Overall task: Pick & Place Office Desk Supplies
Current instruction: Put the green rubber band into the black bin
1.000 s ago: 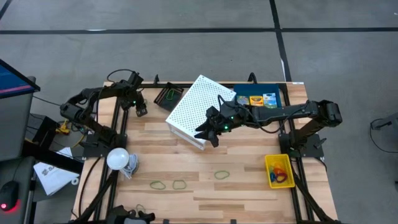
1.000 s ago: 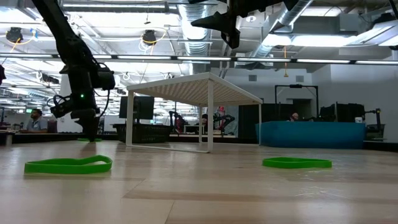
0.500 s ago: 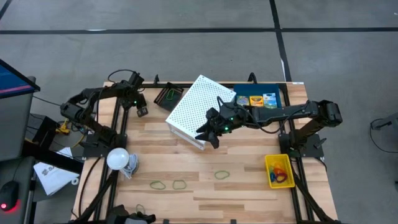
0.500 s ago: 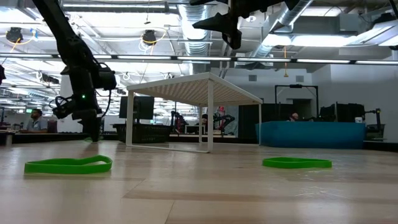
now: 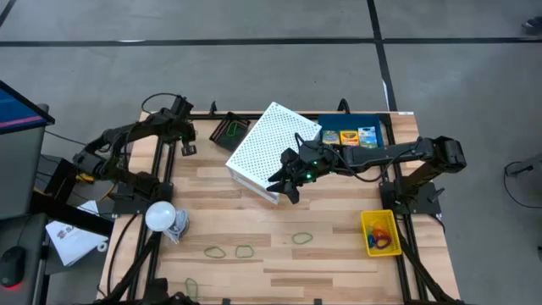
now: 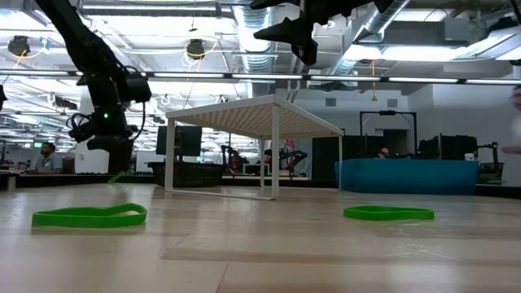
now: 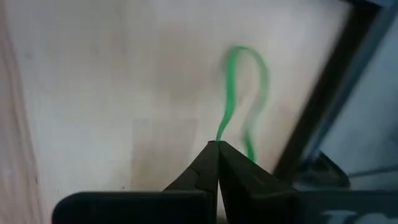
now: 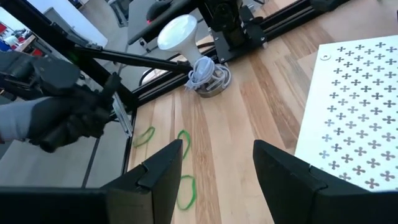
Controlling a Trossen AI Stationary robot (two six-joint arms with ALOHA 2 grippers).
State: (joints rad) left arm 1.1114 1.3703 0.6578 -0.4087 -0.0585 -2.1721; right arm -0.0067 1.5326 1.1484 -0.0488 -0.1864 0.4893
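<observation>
Nearest you, green rubber-band loops point(image 5: 244, 251) lie flat on the tabletop point(image 5: 322, 263), unmoved from a second ago. At the near right, the yellow mesh tray point(image 5: 378, 232) holds coloured bands. Over the middle, your right hand point(image 5: 285, 182) hovers above the white perforated stand point(image 5: 269, 151), fingers apart and empty, unchanged. At the far left, your left hand point(image 5: 188, 147) was open a second ago; now it is pinched together on a green rubber band point(image 7: 239, 93) and raised, beside the black mesh tray point(image 5: 227, 132). Farthest, crayon packs point(image 5: 347, 135) sit in the blue tray point(image 5: 373, 124); their printing cannot be read.
</observation>
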